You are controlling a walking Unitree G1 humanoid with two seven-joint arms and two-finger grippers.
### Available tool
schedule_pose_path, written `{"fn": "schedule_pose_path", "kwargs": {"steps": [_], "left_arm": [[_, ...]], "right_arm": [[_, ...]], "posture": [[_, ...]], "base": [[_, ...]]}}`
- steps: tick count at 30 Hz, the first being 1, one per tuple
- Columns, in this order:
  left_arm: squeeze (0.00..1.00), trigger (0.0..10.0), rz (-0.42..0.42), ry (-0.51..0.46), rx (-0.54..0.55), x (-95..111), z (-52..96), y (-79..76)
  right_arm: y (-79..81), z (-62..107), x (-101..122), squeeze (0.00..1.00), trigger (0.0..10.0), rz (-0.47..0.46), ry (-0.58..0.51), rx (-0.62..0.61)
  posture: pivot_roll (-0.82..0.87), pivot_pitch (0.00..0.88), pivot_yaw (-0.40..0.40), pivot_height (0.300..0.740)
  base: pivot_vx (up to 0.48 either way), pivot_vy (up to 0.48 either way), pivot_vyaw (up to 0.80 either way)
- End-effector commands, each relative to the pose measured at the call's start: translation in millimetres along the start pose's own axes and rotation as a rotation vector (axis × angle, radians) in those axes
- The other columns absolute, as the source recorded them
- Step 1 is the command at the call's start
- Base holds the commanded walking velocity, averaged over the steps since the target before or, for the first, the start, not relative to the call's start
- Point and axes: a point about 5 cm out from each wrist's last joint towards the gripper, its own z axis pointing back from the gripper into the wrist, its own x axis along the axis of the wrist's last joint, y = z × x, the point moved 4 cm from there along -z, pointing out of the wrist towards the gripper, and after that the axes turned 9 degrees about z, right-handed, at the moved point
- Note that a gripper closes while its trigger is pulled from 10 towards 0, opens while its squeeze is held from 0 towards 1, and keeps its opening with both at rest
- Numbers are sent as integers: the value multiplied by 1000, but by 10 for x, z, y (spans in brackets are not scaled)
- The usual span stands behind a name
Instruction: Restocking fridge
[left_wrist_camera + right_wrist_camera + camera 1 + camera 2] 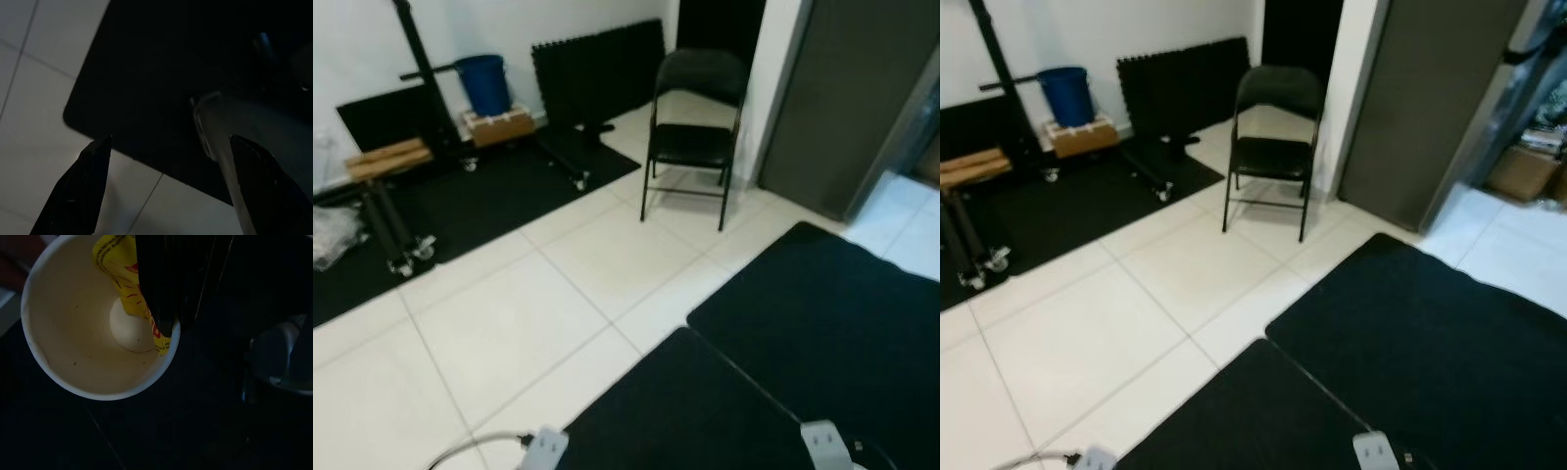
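Note:
In the right wrist view my right gripper (168, 325) is shut on the rim of a white paper cup (73, 347), one black finger reaching inside it. A yellow printed packet (115, 264) lies in the cup. The cup hangs above a dark mat. In the left wrist view my left gripper (168, 142) is open with nothing between its fingers, over the edge of a black mat (161, 73) on white tiles. White parts of both arms (543, 446) show at the bottom of the eye views.
A black folding chair (690, 127) stands ahead on white tiles. Two black floor mats (822, 333) lie at my feet. A tall dark grey panel (842, 98) rises at the right. At the back left are a blue bucket (484, 83), a cardboard box (499, 125) and a wheeled black stand (406, 250).

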Motion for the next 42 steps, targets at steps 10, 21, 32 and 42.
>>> {"fn": "schedule_pose_path", "kwargs": {"steps": [10, 21, 32, 42], "left_arm": [[0, 10000, 3, 9, -2, -21, 2, 2], [0, 10000, 3, 8, -1, -22, 3, 5], [0, 10000, 8, 6, 7, -21, 2, 8], [0, 10000, 5, 10, 22, -30, 3, 24]], "right_arm": [[5, 2, -33, 0, 0, 32, 5, 2], [4, 3, -59, 0, 10000, 37, 13, -11], [3, 3, -52, 0, 10000, 44, 9, -13], [-6, 4, -29, 0, 10000, 47, -10, -21]], "posture": [[39, 0, -3, 740], [39, 0, -1, 740], [35, 0, -3, 740], [36, 0, 0, 740]], "base": [[0, 0, -792], [0, 0, -800], [0, 0, -800], [0, 0, -400]]}}
